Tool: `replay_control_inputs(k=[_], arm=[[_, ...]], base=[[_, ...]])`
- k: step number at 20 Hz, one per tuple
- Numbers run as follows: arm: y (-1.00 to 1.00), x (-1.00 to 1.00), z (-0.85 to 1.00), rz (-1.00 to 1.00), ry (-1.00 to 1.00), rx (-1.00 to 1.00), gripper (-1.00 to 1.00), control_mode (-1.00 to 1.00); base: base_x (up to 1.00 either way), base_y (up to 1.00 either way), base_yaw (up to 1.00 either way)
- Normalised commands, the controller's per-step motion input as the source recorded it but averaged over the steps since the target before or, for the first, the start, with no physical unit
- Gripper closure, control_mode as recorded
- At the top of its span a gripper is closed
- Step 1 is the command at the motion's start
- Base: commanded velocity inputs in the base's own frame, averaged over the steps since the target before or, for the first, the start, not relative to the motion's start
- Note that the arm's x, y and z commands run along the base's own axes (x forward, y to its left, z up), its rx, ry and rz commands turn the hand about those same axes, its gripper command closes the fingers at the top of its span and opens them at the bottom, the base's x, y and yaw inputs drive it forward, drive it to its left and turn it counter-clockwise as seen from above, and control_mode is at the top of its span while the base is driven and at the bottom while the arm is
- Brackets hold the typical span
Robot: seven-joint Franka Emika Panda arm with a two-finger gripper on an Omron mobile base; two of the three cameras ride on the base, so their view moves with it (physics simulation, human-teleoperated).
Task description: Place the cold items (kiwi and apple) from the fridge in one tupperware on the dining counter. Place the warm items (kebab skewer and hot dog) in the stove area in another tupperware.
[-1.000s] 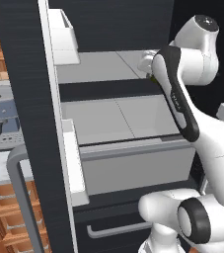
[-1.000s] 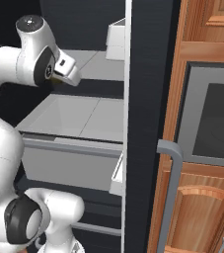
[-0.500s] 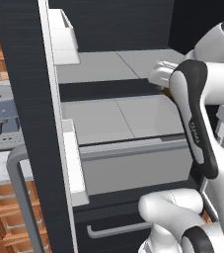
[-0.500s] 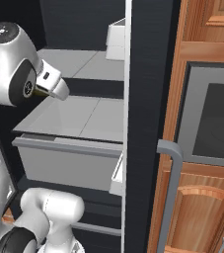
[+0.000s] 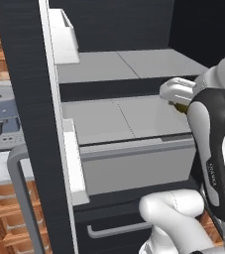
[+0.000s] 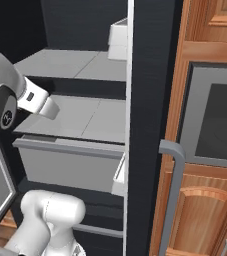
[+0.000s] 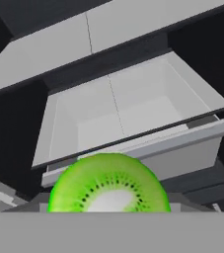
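Kiwi point(image 7: 108, 184) is seen right up against the hand camera, cut face outward, low in the frame where the fingertips would rise, so it's judged to be clamped in the gripper point(image 5: 179, 105), whose jaws are themselves hidden behind the fruit. Compared with a second ago, the arm has been swung out and back from the fridge shelves toward the base, and the hand now hangs just in front of the drawer point(image 7: 133, 118) instead of deep over the shelf. That pretty much means the first cold item is out, and the carry to the dining counter is probably next; the apple isn't spotted anywhere yet.

Room-wise, going outward: the drawer's front lip point(image 5: 134, 149) is pulled out below the hand, so dropping low is best avoided. One open fridge door point(image 5: 29, 124) stands close on the left with its handle point(image 5: 20, 198) sticking out, and a second open door is seen on the right against the wooden oven cabinet point(image 6: 205, 125). Farther back, the shelves point(image 6: 80, 65) are bare, with white bins point(image 5: 64, 34) on the doors. Backing straight out looks like the cleanest exit.
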Motion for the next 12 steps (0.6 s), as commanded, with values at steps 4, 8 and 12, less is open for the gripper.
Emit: replay_control_inputs(k=[4, 8, 12], arm=[[0.00, 0.00, 0.00, 0.00, 0.00, 0.00, 1.00, 1.00], [0.00, 0.00, 0.00, 0.00, 0.00, 0.00, 1.00, 1.00], [0.00, 0.00, 0.00, 0.00, 0.00, 0.00, 1.00, 1.00]], base=[[-0.54, 0.00, 0.15], [-0.65, 0.00, 0.30], [-0.77, 0.00, 0.39]])
